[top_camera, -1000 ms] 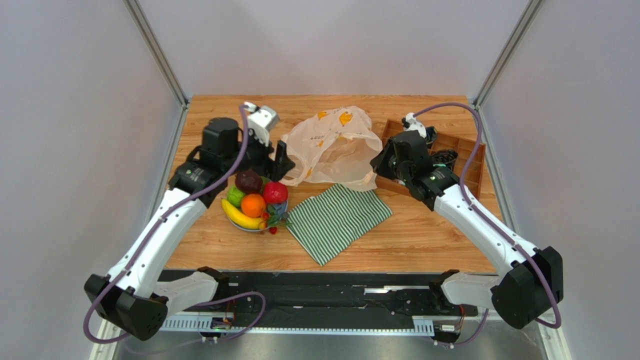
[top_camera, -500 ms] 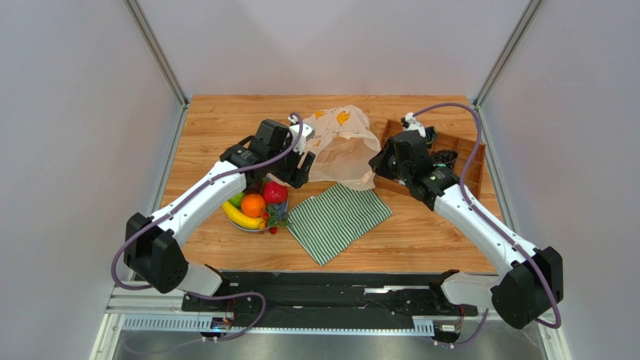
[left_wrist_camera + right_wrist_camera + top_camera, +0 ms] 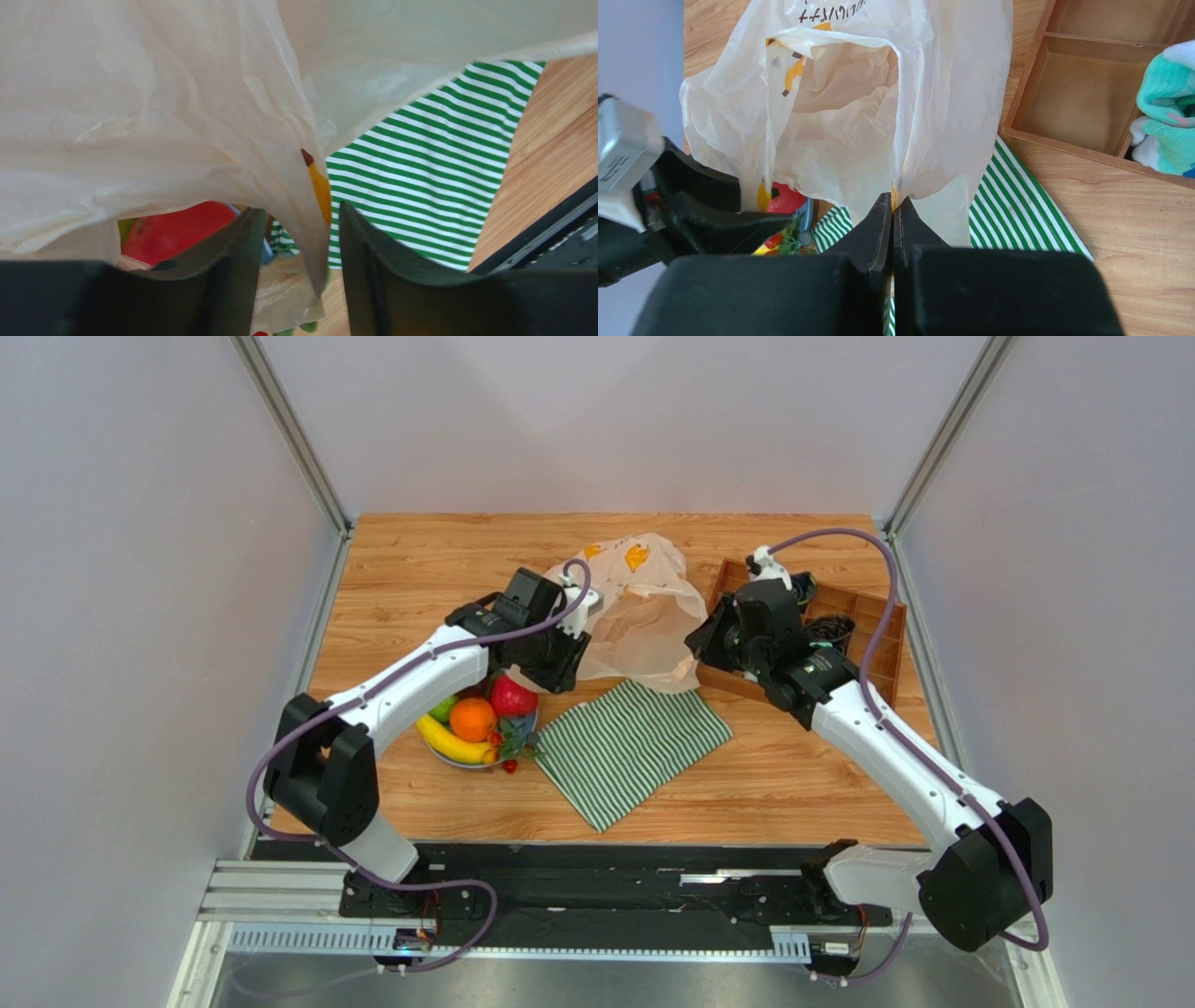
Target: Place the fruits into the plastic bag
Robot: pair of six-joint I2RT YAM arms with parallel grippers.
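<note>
Two holds on plastic bag [image 3: 836, 133]: clamped in right gripper [image 3: 891, 201], loose inside half-parted left gripper [image 3: 300, 211]. Flimsy, slippery; grab rim.

Left tool [image 3: 298, 220] parted; right tool [image 3: 893, 204] pinched shut.

Bag [image 3: 638, 616] — whitish, translucent, banana prints — stands crumpled at the far middle, mouth gaping. Heaped near its left: banana [image 3: 449, 742], orange [image 3: 473, 718], red apple [image 3: 514, 697], green apple [image 3: 441, 709].
</note>
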